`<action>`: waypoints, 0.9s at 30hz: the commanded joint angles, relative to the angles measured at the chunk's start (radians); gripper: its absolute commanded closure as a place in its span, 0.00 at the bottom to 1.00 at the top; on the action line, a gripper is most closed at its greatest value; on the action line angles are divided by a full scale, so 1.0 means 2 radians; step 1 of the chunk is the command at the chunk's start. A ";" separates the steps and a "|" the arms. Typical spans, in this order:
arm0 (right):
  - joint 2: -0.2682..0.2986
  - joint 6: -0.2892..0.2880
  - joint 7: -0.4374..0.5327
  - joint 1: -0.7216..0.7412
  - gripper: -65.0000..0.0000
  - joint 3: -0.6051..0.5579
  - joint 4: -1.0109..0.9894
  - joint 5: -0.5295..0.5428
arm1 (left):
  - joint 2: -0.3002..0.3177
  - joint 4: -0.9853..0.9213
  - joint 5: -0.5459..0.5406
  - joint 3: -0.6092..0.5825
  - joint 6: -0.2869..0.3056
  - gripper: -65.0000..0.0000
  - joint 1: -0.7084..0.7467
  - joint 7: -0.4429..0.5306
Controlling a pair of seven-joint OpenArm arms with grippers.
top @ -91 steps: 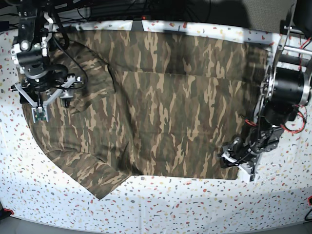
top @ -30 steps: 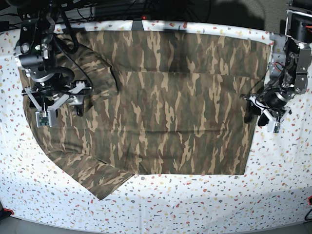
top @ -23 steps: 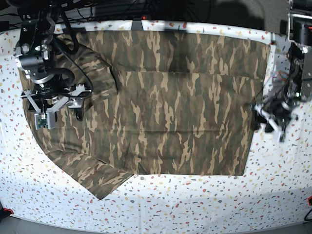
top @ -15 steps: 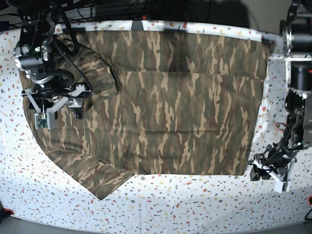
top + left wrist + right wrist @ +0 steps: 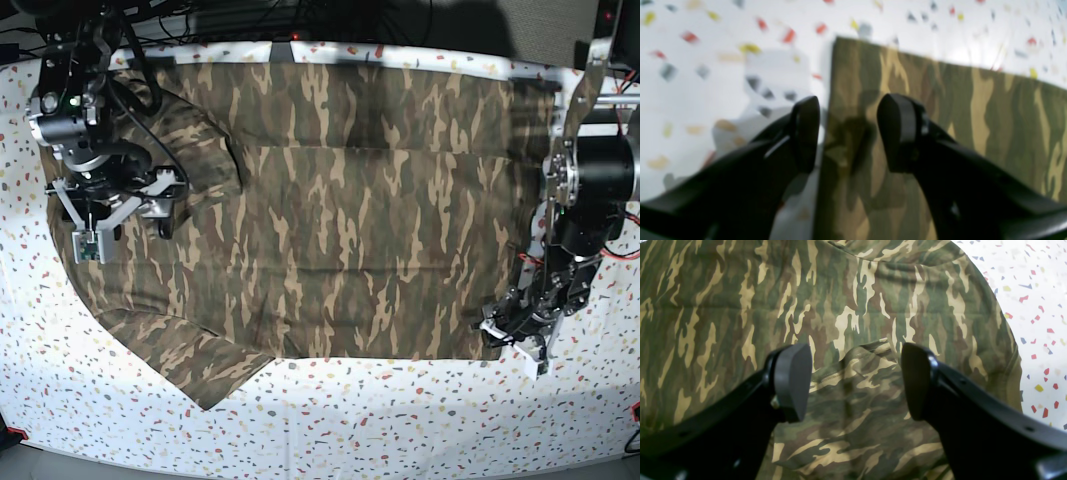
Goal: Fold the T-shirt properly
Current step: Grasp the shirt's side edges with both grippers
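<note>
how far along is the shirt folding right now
Early. Done: the shirt lies mostly flat on the speckled cloth, and one sleeve at the top looks tucked in. In hand: the left pincer, open, straddles the shirt's bottom corner; the right pincer, open, hangs over the collar end. Nothing is gripped. Left: the other sleeve sticks out, and the body is unfolded.

The left wrist view is a little blurred: the T-shirt [image 5: 940, 133] still shows its camouflage pattern and edge, and the speckles of the white cloth [image 5: 706, 50] can be told apart. Whether the left hand [image 5: 846, 133] touches the hem cannot be told; in the base view that corner seems to lie under it. The right wrist view cuts the shirt off at the top, left and bottom edges. In the base view, cables and the right arm [image 5: 70, 110] hide the shirt's upper corner.
</note>
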State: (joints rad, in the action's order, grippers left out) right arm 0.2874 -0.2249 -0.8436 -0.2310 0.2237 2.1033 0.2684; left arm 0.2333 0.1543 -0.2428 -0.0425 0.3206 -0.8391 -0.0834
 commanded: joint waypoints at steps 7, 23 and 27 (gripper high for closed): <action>0.005 -0.004 0.007 0.005 0.36 0.003 0.010 0.003 | 0.008 0.008 -0.026 0.001 0.017 0.53 -0.012 -0.006; 0.005 -0.004 0.007 0.005 0.36 0.003 0.010 0.002 | -0.013 0.008 -0.046 0.001 0.094 0.53 0.002 -0.041; 0.005 -0.008 0.010 0.005 0.36 0.003 0.010 0.002 | -0.002 0.008 -0.036 0.001 0.094 0.56 0.003 -0.034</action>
State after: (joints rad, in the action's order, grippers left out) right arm 0.2878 -0.2340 -0.8509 -0.2306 0.2237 2.1033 0.2680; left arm 0.2218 0.1596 -0.3138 -0.0399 0.5056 -0.8028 -0.1589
